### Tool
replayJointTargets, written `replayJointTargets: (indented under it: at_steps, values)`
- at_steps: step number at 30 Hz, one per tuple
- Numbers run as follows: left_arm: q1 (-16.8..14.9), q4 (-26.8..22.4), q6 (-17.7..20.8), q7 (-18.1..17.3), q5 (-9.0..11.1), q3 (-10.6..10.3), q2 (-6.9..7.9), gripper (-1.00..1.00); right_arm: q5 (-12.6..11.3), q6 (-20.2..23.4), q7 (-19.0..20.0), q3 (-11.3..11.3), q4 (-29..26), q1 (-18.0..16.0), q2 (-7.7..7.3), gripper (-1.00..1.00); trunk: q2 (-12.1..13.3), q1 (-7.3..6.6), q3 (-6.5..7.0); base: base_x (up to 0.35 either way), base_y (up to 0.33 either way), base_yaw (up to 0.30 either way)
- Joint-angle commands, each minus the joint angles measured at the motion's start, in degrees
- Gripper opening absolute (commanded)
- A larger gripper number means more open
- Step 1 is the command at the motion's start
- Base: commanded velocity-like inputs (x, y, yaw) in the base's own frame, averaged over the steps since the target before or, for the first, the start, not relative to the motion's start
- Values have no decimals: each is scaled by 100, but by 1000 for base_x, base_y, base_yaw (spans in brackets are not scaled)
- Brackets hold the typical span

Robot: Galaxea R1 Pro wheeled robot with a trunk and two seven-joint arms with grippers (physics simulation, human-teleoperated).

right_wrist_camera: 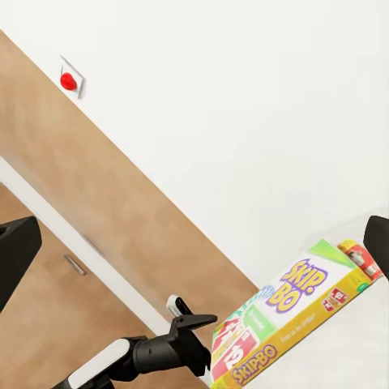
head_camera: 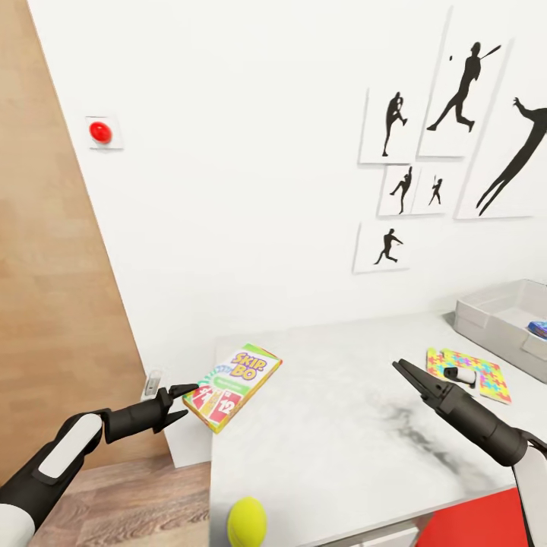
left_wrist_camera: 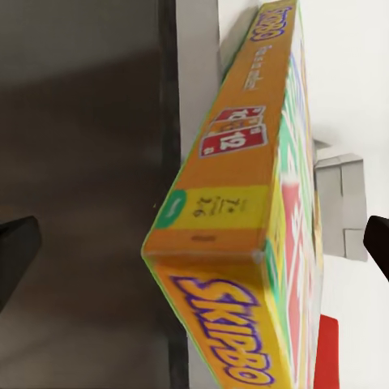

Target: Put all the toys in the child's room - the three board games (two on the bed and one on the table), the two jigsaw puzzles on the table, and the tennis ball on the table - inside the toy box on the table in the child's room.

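Note:
A white-green-yellow Skip-Bo board game lies on the table, its corner hanging over the left edge. My left gripper is open at that corner. In the left wrist view the box sits between the spread fingers, apart from both. My right gripper hovers open over the table's middle; its camera looks at the box and the left gripper. A jigsaw puzzle lies at the right. The tennis ball rests at the front edge. The grey toy box holds a blue board game.
The small white and black object in front of the puzzle is my right wrist camera. A wooden door stands to the left of the table. The white wall carries a red button and silhouette pictures. Something red shows below the table's front right.

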Motion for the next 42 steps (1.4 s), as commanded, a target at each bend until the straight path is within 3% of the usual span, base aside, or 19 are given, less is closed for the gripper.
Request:
replayJointTargets:
  at_steps: [1,18,19,31,42]
  values:
    - [-5,3,4,-27,-6,-13,6,100,-9,28,10,-3,1,-4,0,100,-3,0,-6,0,-114,0]
    - [-5,3,4,-51,2,-6,23,100,-9,27,22,-7,1,-4,0,100,-3,0,-6,0,-53,0]
    - [-5,3,4,-52,2,-6,24,-100,-9,25,24,-5,1,-4,0,100,-3,0,-6,0,-1,0]
    - [-5,3,-34,-70,3,12,25,-100,-9,27,27,-11,1,-4,0,100,-3,0,-6,0,0,0]
    - [-5,3,-13,-80,3,13,25,-100,-9,26,26,-15,7,-4,-5,100,438,-242,192,0,0,0]
